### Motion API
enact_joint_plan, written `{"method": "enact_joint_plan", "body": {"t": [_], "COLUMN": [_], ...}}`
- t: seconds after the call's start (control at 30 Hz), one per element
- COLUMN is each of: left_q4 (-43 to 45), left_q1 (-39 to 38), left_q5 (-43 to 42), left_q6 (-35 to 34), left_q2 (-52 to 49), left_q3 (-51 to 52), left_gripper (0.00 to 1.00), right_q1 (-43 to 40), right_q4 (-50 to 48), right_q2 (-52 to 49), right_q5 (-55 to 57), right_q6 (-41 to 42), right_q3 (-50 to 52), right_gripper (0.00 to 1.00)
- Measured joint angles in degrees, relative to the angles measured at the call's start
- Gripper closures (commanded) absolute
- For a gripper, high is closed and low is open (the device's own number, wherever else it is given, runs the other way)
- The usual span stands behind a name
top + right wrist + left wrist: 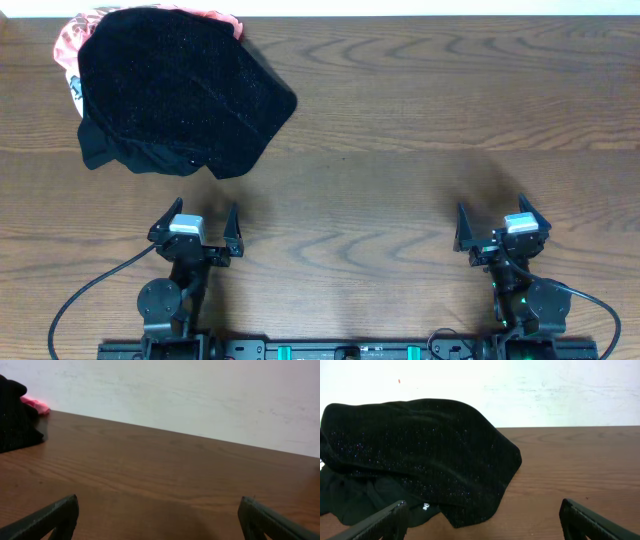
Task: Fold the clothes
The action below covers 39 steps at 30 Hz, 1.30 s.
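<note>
A crumpled black garment (pixel 175 90) lies in a heap at the table's far left, on top of a pink and red patterned cloth (pixel 72 40) that shows only at its edges. In the left wrist view the black garment (pixel 420 455) fills the left half, just ahead of the fingers. My left gripper (pixel 195 225) is open and empty, near the front edge, just short of the heap. My right gripper (pixel 502 228) is open and empty at the front right, far from the clothes. The right wrist view shows the black garment (pixel 15 420) and a pink cloth edge (pixel 35 405) at far left.
The brown wooden table (pixel 420 130) stretches between and beyond the grippers. A white wall (pixel 200 395) runs behind the table's far edge. Black cables trail from both grippers at the front edge.
</note>
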State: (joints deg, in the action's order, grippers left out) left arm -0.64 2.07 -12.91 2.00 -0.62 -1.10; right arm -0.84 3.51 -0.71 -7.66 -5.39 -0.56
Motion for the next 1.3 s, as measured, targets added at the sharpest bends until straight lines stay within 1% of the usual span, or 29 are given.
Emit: {"method": "enact_joint_plan", "body": {"t": [0.77, 0.97, 1.2, 1.3], "left_q4": [0.00, 0.11, -1.88, -3.52], "left_q1": [0.00, 0.00, -0.04, -0.04], "left_q5": [0.00, -0.85, -1.90, -2.16], "left_q6": [0.00, -0.09, -3.45, -4.94], "left_q2": [0.00, 0.00, -0.31, -2.84], "left_q3": [0.00, 0.00, -1.14, -2.45], "left_gripper": [0.04, 0.04, 0.04, 0.04], "right_q1": [0.00, 0.00, 0.00, 0.00], "right_q4": [0.02, -0.09, 0.87, 2.01], "right_q2": [0.00, 0.00, -0.28, -2.05], "right_q5": [0.81, 0.81, 0.81, 0.79], "right_q6": [-0.13, 4.04, 6.47, 6.95], "right_q3": [0.00, 0.00, -0.35, -1.95], "right_gripper": [0.01, 0.01, 0.01, 0.01]}}
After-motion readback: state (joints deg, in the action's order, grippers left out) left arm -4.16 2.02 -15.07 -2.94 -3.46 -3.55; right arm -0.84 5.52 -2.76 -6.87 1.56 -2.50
